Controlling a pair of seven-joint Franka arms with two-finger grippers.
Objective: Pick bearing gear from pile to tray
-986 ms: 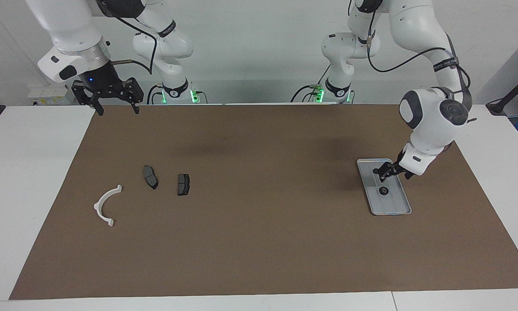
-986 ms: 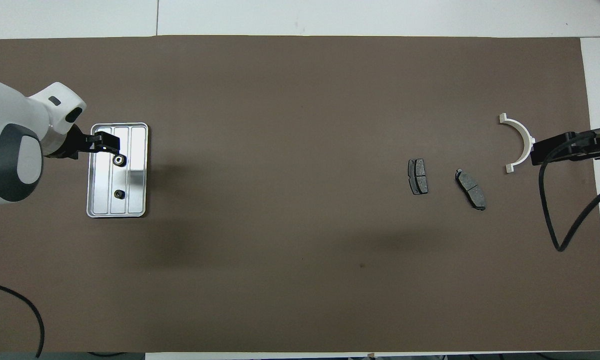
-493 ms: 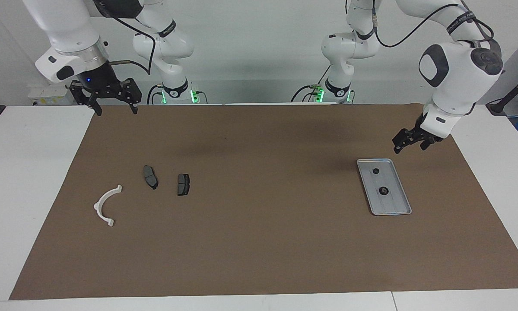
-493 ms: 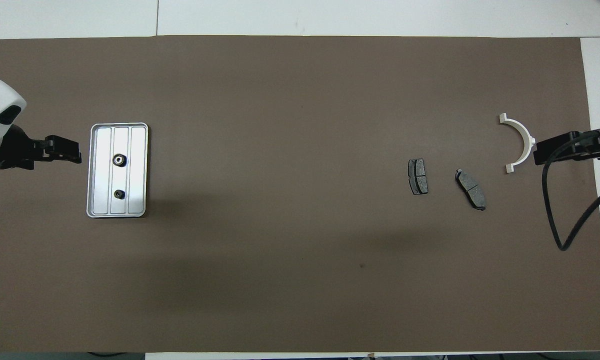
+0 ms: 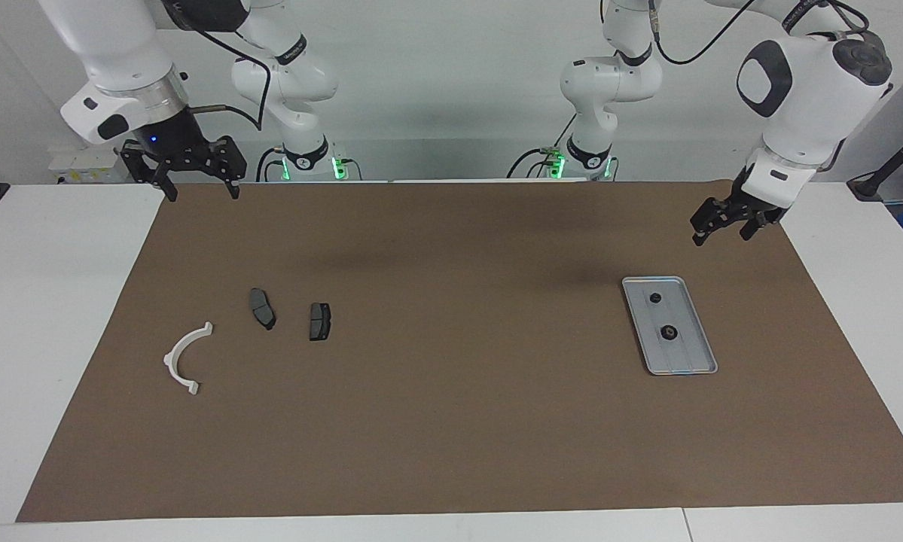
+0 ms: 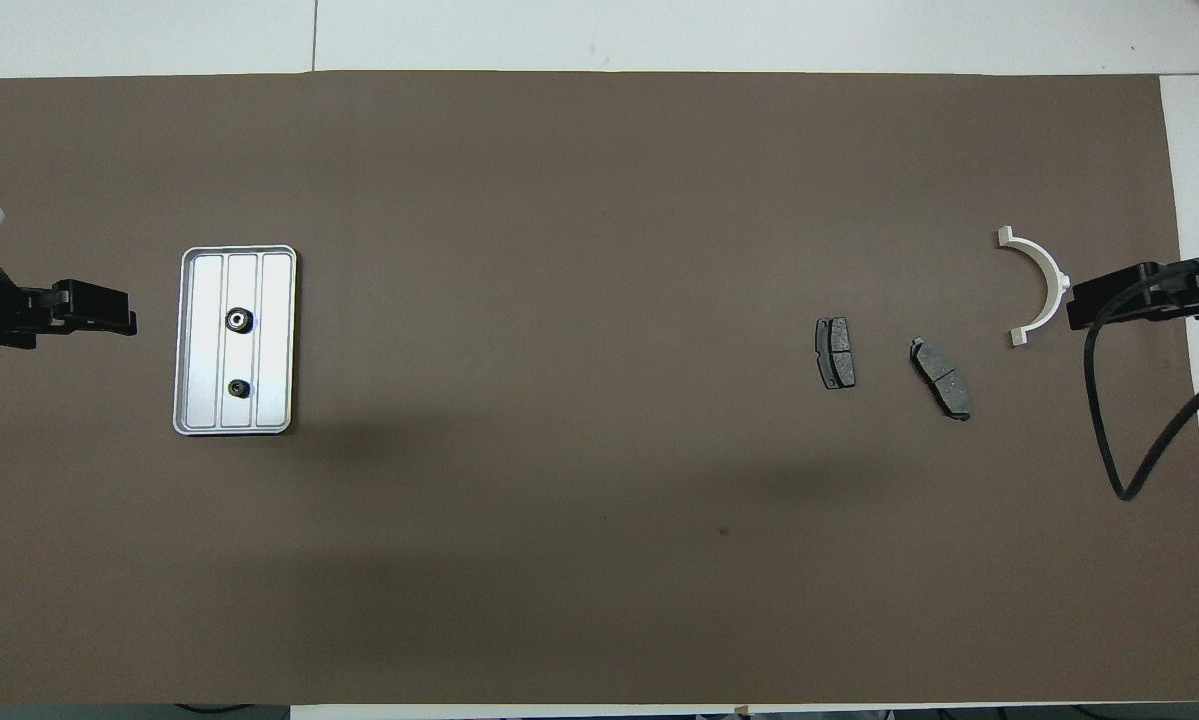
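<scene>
I see tray [image 5: 690,360] long axis running robots-to-front, two bearing gears [image 5: 669,332] inside; left gripper [image 5: 728,223] raised beside it, fingers open, empty; right gripper [image 5: 192,181] same.

The silver-grey tray [image 5: 684,360] lies flat on the brown mat, toward the left arm's end. Two small black round pieces [image 5: 669,332] rest in it, apart. The pile, a white curved bracket [image 5: 182,355] and two dark grey pads [image 5: 262,308], lies toward the right arm's end.
</scene>
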